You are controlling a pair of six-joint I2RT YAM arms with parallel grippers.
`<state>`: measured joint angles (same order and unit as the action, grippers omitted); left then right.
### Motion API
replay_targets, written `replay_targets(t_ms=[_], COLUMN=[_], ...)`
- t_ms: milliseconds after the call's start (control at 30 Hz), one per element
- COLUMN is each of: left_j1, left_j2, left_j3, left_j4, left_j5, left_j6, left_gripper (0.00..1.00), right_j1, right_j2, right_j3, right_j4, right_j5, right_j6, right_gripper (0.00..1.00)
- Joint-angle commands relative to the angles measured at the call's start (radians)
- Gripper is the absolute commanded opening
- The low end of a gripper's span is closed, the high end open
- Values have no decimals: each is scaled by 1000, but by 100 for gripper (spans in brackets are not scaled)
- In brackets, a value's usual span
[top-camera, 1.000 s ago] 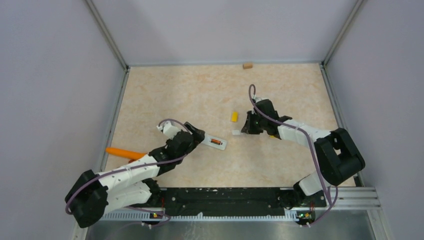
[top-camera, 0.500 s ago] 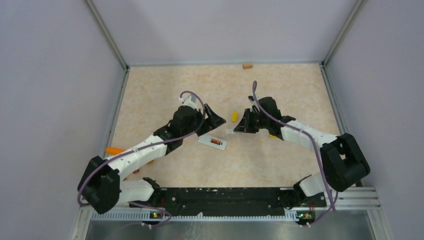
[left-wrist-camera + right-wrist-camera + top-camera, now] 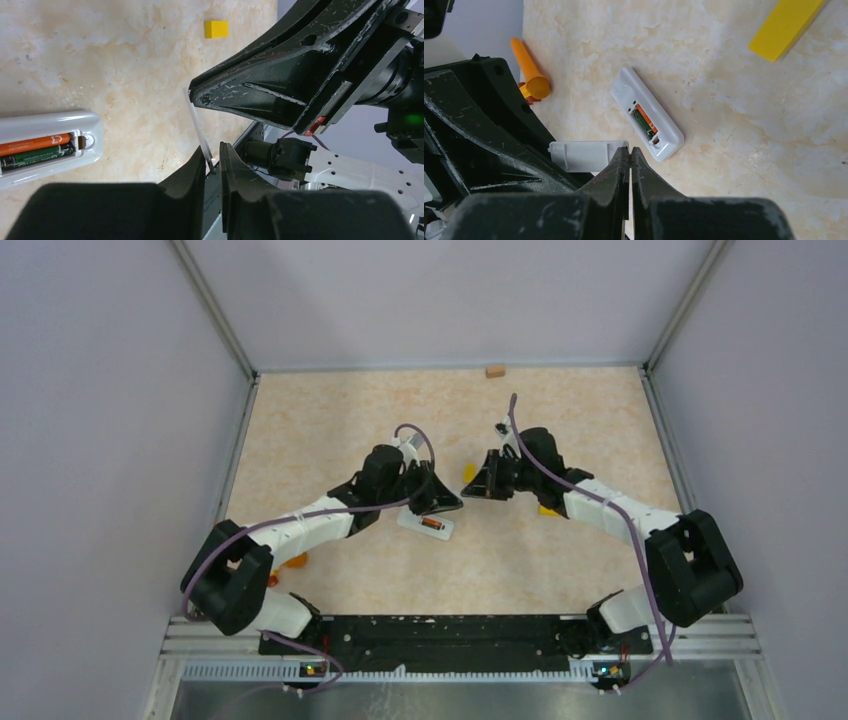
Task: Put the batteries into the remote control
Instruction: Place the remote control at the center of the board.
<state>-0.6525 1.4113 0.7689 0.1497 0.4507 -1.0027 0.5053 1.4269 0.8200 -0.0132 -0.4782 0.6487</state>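
Near the remote [image 3: 427, 524], the right claw [image 3: 629, 150] pinches the lid [image 3: 584, 155]; left claw [image 3: 213, 150], cannot tell. Left should squeeze before right lets go.

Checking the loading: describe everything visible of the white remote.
The remote control is a slim white bar of glossy plastic, lying flat, back up, on the beige marbled table. Its open recess holds an orange battery and a dark green battery side by side. Only the table touches it.
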Motion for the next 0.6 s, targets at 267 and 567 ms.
replay_targets(t_ms=[267, 567], left_j1=[32, 38], left_j2=[-2, 18], left_j3=[28, 63], left_j4=[70, 55], left_j5=[2, 26], left_j6=[1, 89], left_gripper=[44, 0], right_j1=[-7, -7], right_j2=[-50, -67], right_j3=[45, 64], right_j4=[38, -5], right_j5=[-15, -26], right_j6=[-10, -11], right_gripper=[0, 9])
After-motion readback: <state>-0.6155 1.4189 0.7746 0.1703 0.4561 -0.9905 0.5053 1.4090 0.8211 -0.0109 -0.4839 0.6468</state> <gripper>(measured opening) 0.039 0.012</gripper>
